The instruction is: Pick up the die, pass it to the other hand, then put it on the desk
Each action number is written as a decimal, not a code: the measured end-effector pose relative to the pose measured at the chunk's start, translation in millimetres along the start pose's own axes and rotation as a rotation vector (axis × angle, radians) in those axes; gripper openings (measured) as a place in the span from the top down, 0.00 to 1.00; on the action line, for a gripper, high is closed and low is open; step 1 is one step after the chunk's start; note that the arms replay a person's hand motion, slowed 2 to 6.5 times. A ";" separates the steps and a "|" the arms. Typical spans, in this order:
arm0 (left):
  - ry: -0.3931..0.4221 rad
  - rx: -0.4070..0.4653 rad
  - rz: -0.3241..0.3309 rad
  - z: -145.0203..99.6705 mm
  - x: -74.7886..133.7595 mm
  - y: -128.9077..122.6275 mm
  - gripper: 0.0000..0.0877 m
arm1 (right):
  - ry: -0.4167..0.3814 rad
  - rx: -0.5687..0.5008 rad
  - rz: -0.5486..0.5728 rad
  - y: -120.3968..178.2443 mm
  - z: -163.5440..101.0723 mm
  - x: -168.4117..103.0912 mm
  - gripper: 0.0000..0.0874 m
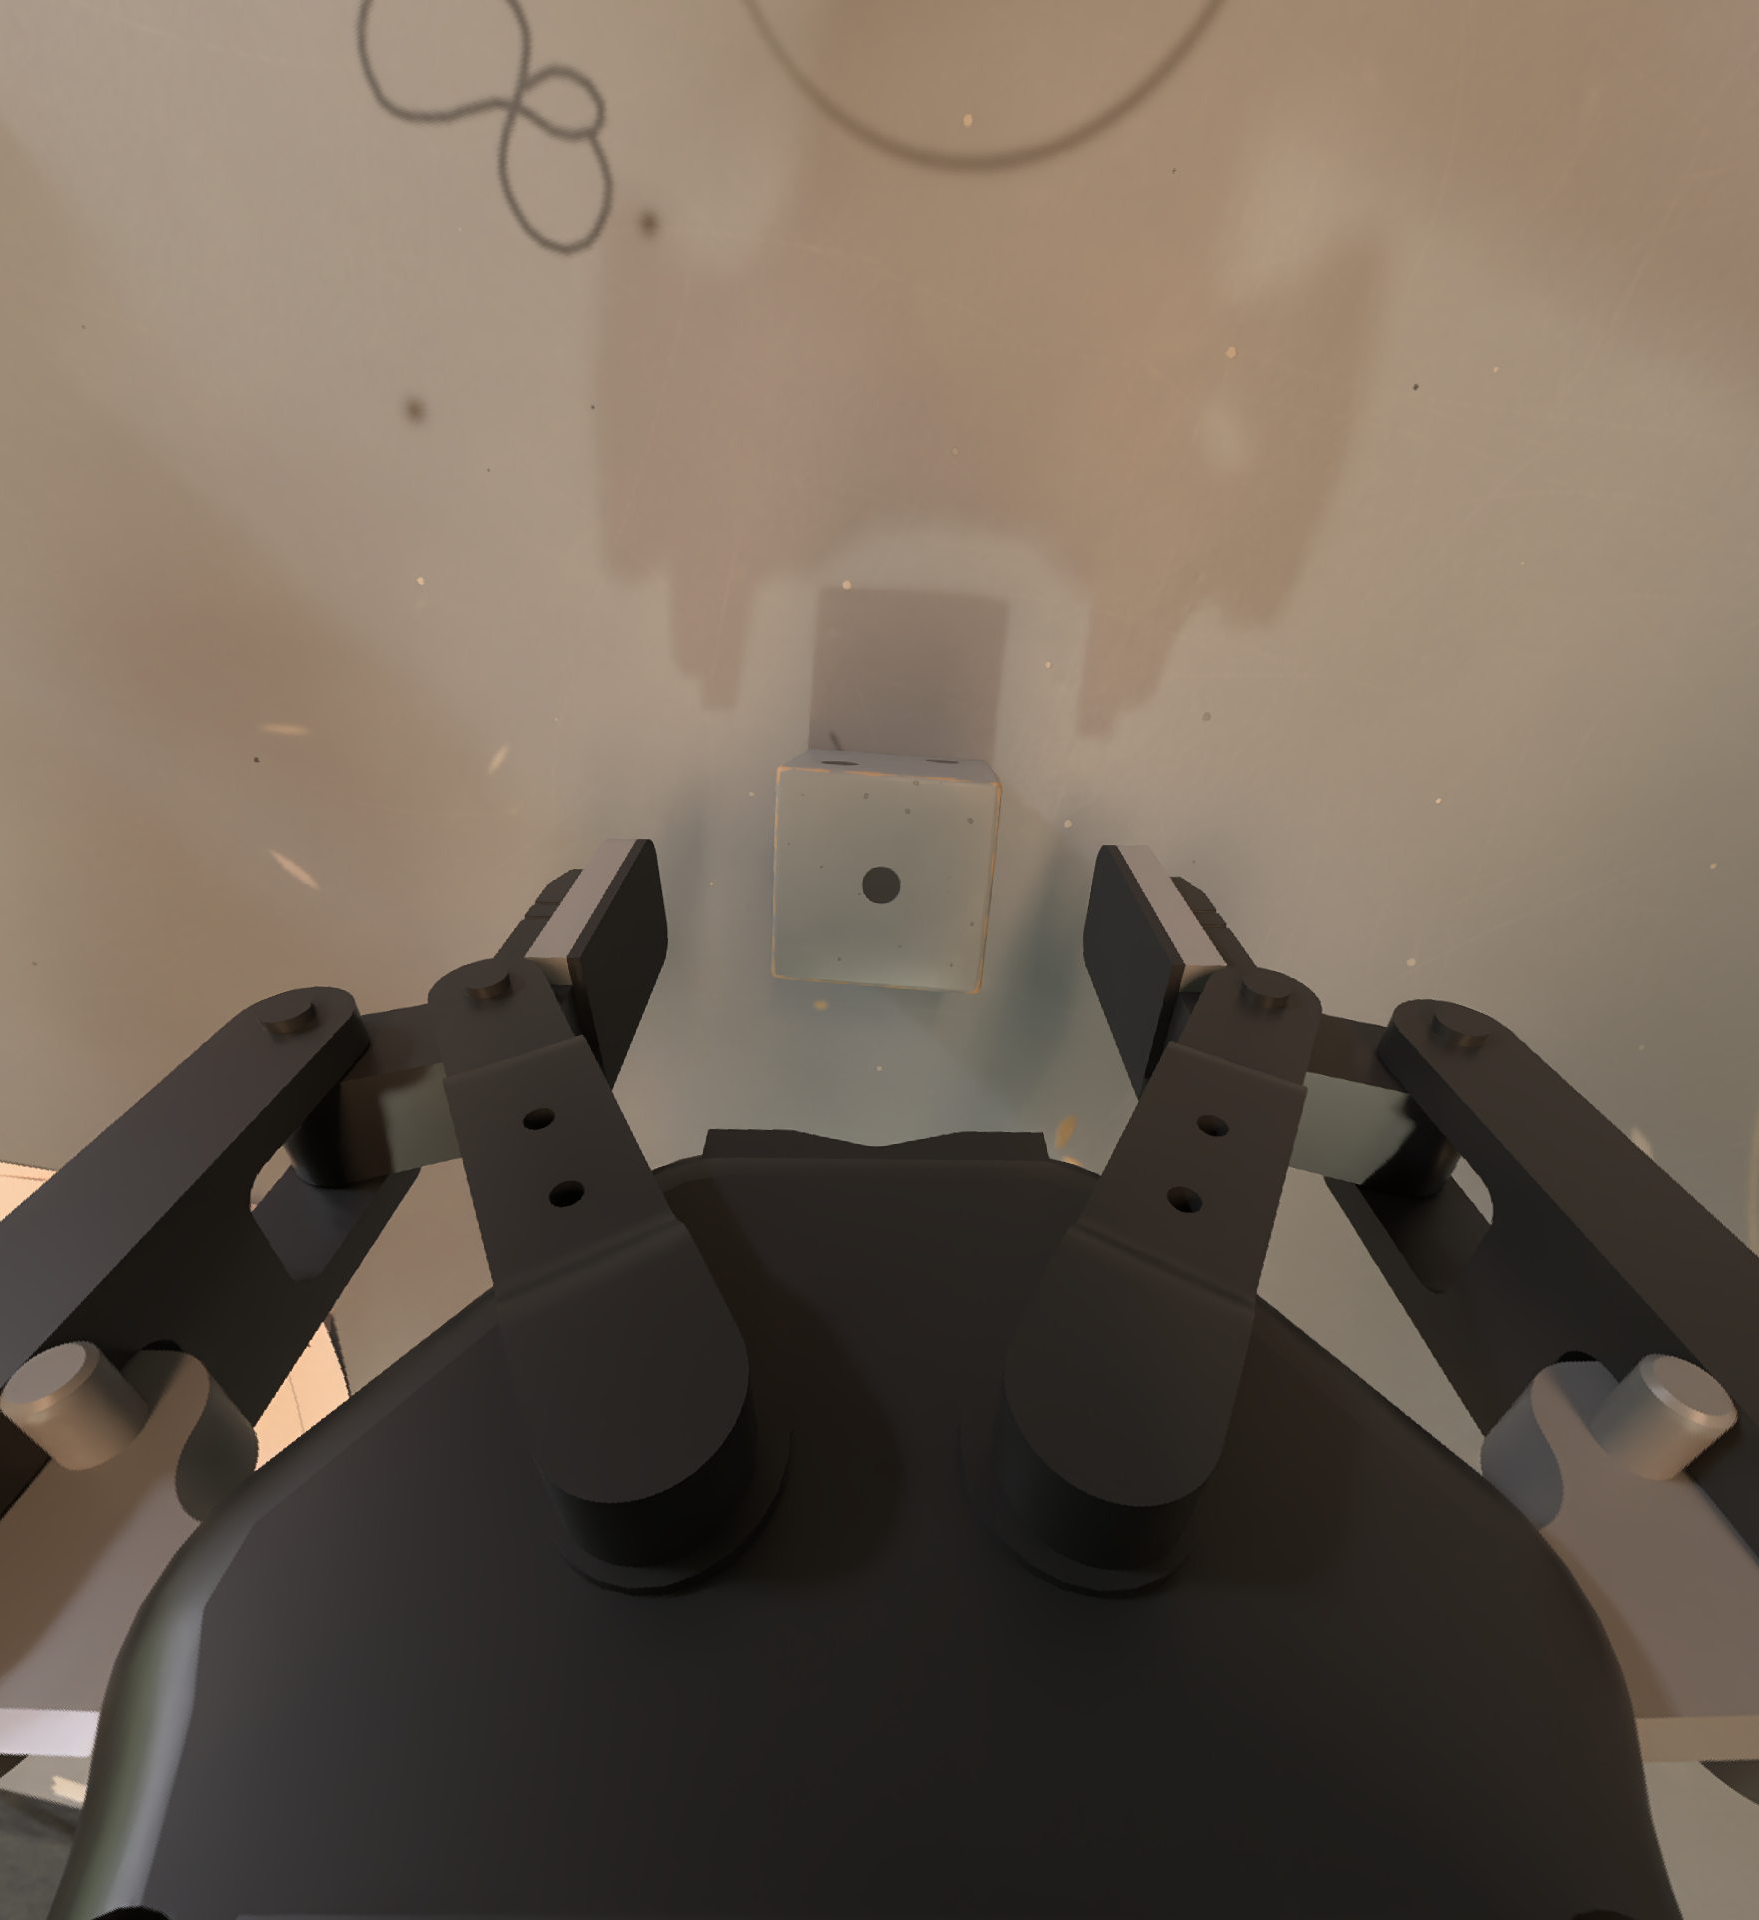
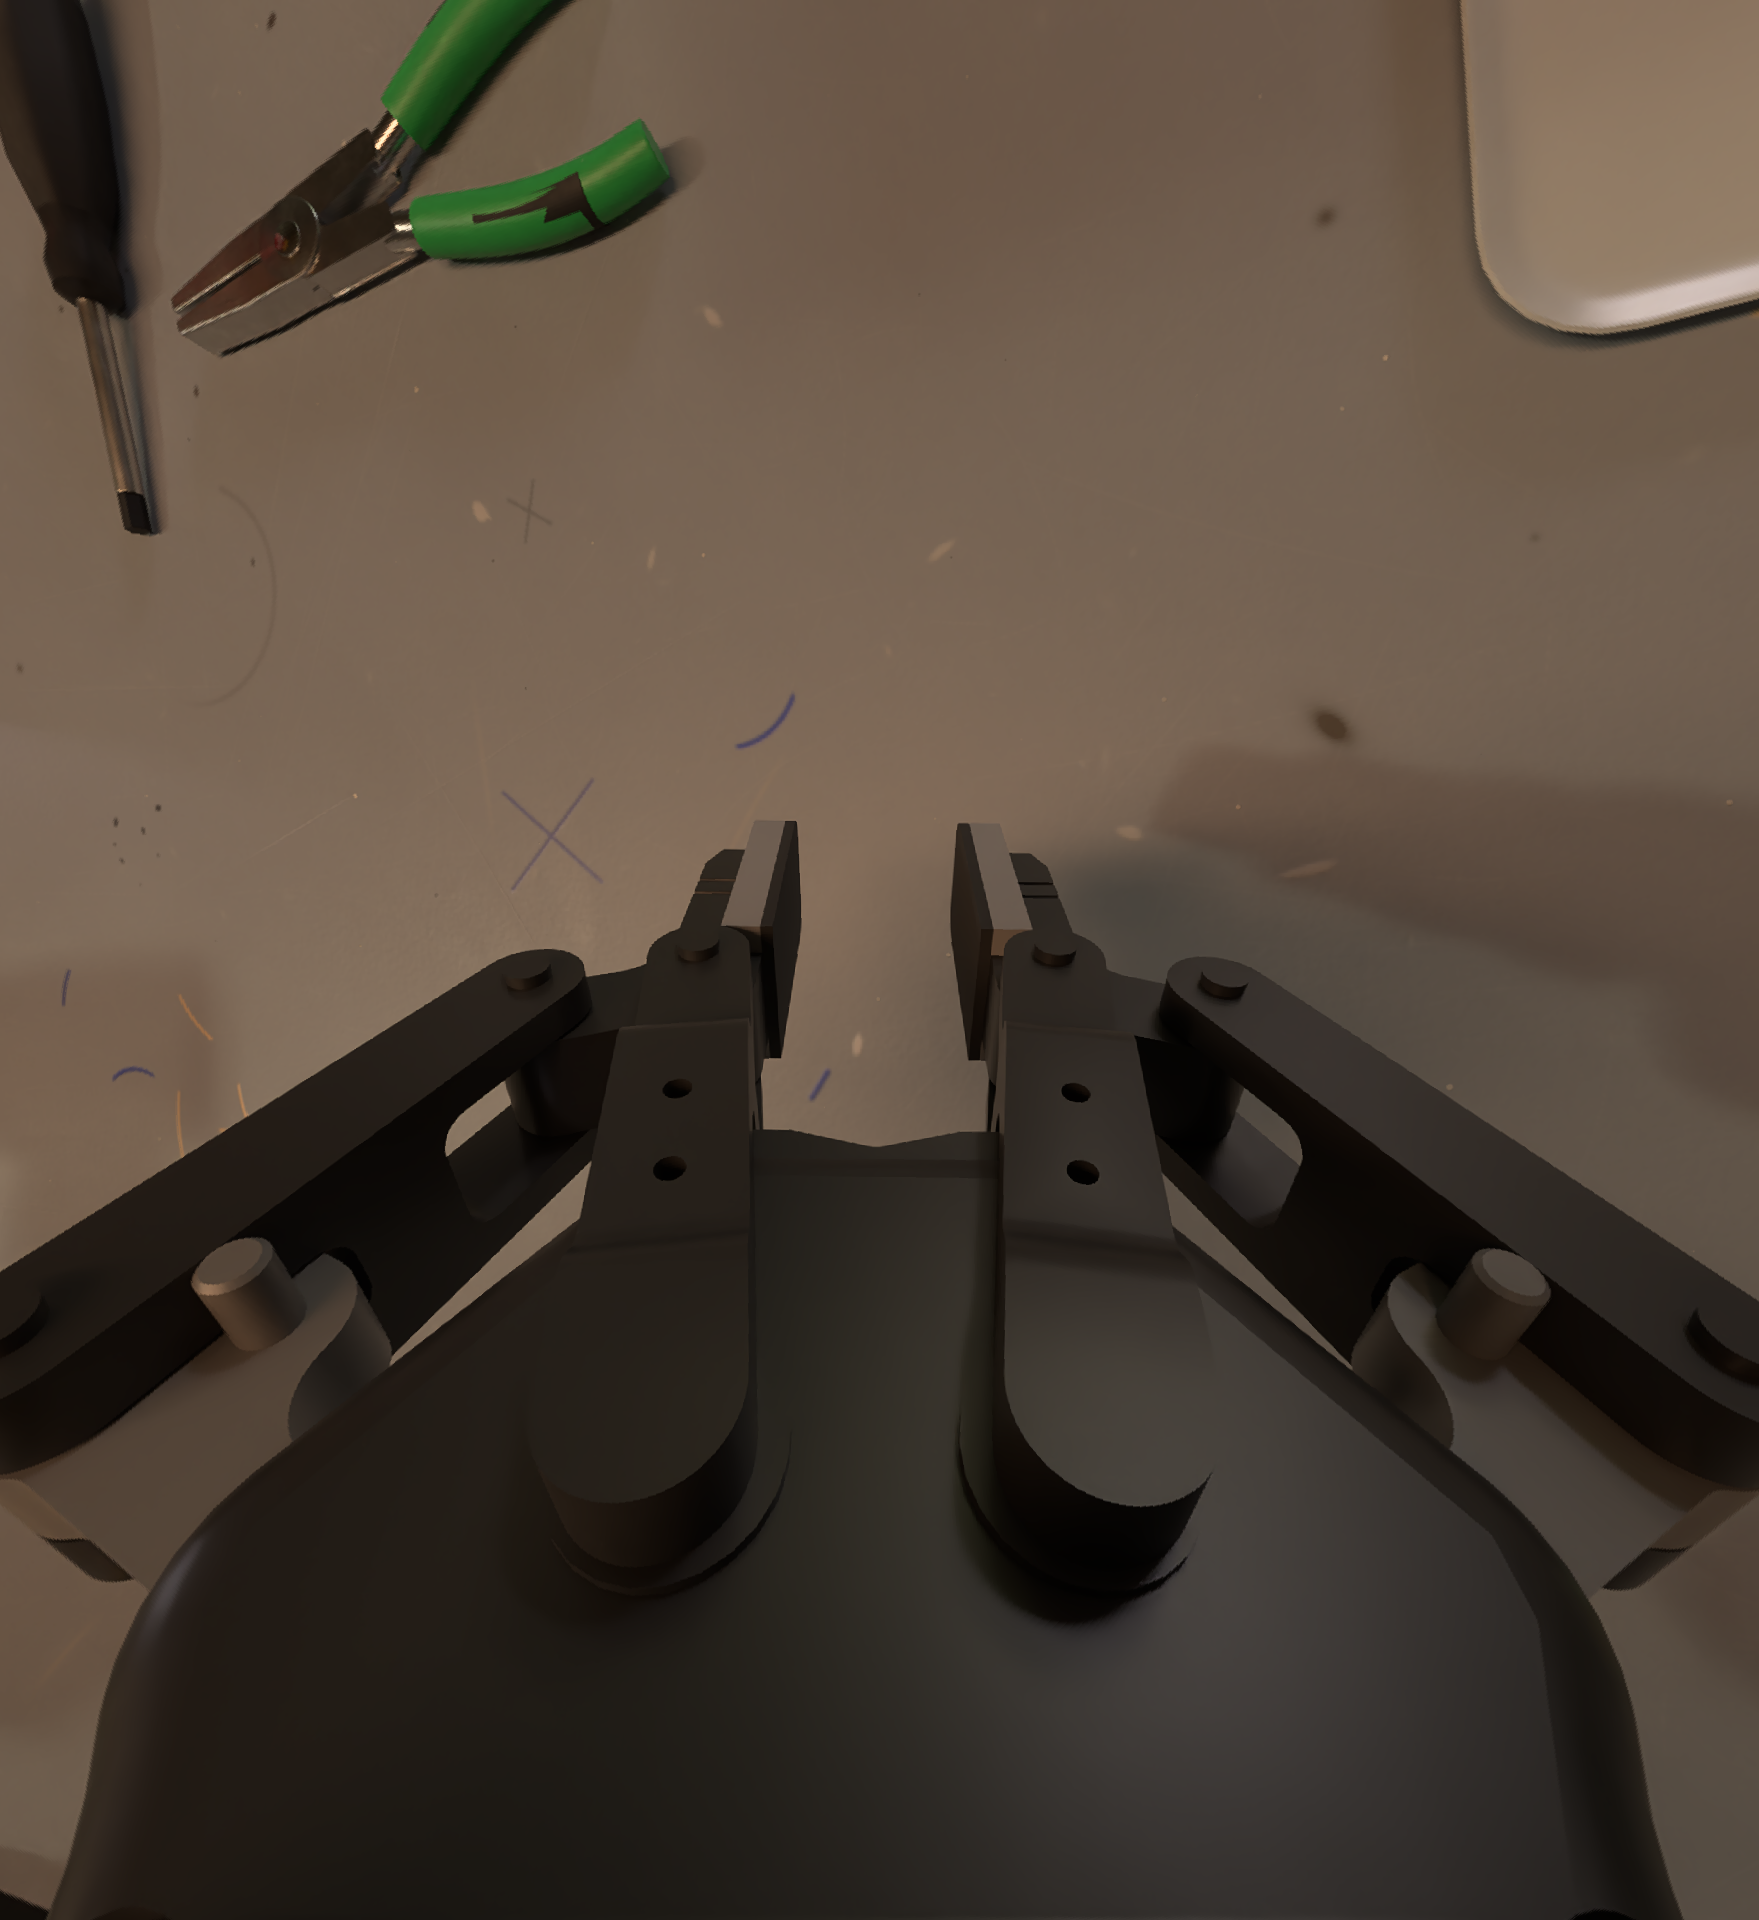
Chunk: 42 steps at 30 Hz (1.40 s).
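The die (image 1: 885, 883) sits on the table (image 1: 231, 520), one-pip face toward the camera, between the spread fingers (image 1: 620, 914) of the left hand (image 1: 880, 904), which is released and touches nothing. The right hand (image 2: 877, 894) hangs above bare table, partly parted, gripping nothing. Green-handled pliers (image 2: 407, 208), a black screwdriver (image 2: 75, 239) and a pale tray (image 2: 1664, 166) lie well apart from it.

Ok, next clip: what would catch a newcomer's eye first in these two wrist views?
In the left wrist view, the pale die sits on the desk, one-pip face toward the camera, between and just beyond the open fingers of the left gripper. In the right wrist view, green-handled pliers lie beside a black screwdriver at upper left, far from the empty right gripper.
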<state>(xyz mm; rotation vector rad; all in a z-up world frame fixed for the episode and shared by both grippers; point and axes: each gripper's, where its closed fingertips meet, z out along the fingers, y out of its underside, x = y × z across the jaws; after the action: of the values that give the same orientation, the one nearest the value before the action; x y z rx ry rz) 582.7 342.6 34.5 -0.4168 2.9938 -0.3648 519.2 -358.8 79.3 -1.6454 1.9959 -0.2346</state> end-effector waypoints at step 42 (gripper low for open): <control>-0.019 -0.122 0.071 14.5 1.0 6.3 0.55 | 0.021 -0.024 -0.028 1.7 0.4 -0.6 0.68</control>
<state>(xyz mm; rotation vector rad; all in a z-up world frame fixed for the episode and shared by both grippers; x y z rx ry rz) 582.1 345.0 18.8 -0.3212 3.0125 -0.1722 518.0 -357.7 78.3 -1.6940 1.9994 -0.2398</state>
